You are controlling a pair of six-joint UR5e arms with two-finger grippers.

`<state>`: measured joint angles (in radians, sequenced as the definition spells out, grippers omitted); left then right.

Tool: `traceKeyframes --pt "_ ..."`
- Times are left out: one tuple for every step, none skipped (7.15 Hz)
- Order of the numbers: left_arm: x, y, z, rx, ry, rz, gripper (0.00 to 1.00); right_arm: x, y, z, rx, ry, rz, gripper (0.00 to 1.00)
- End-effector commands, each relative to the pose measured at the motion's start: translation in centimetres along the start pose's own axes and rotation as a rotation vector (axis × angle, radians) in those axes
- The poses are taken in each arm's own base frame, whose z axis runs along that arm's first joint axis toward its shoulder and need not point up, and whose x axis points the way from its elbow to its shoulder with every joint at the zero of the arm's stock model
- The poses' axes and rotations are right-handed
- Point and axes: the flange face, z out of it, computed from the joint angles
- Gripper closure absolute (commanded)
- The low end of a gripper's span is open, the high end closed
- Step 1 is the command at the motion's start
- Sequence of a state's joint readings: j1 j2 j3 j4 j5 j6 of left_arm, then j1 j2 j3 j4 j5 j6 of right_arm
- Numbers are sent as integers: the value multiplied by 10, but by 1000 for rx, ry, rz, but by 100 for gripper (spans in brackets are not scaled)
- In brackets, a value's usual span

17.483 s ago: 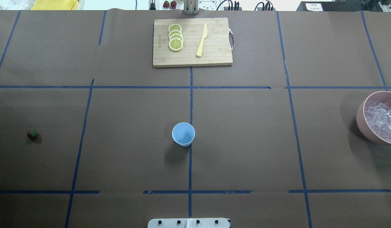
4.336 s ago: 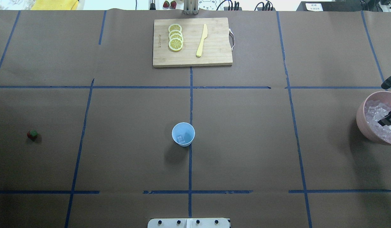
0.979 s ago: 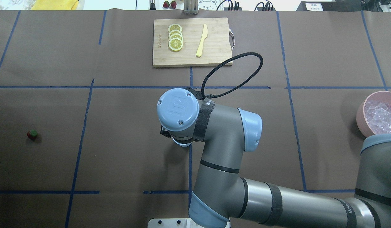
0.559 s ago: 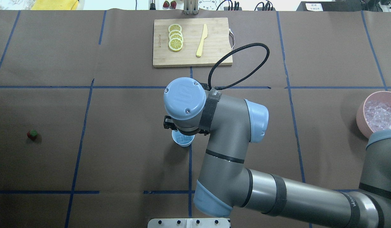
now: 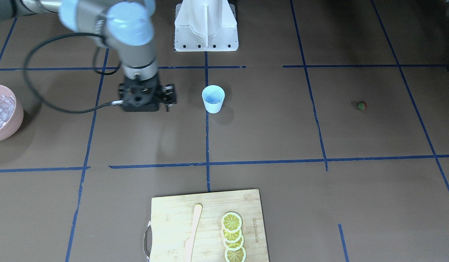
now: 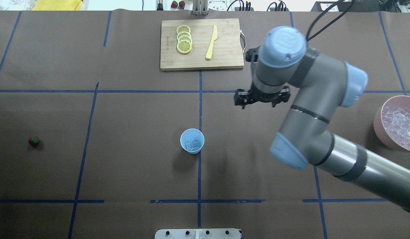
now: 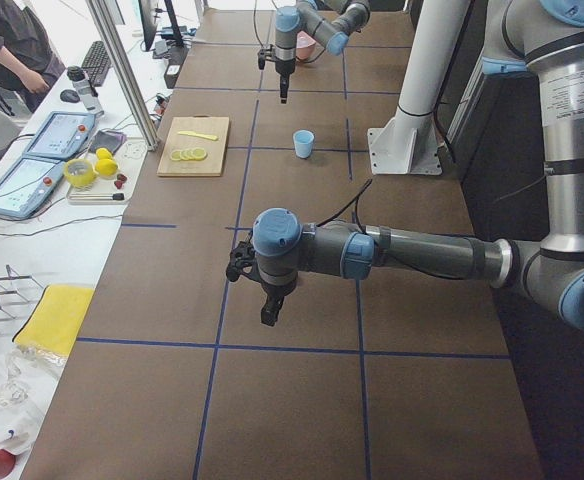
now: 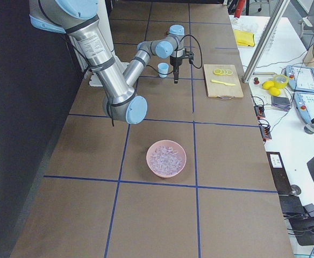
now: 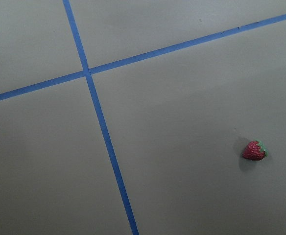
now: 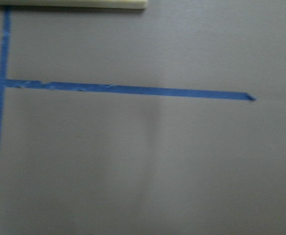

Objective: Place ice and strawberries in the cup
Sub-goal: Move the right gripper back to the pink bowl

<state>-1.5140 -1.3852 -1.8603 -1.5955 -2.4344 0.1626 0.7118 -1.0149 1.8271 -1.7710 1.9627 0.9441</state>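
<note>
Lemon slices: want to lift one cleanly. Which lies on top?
The slice at the row's end nearest the cup; it alone shows whole, overlapping the next.

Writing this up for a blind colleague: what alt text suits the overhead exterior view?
The right arm's hand hangs over the table, right of and beyond a pale-blue cup holding ice cubes. A strawberry lies far left, a pink bowl of ice sits at the right edge, and a cutting board with lemon slices lies farthest.
</note>
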Motion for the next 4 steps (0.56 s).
traceKeyframes --pt "0 0 0 0 0 0 0 178 -6 10 -19 -57 -125 1" --pt "2 -1 -1 2 0 5 0 268 3 12 -2 -66 -185 1" --pt "2 -1 -2 4 -1 5 0 340 18 10 -5 -66 -244 1" --pt "2 -1 -1 3 0 6 0 396 35 7 -15 -53 -285 1"
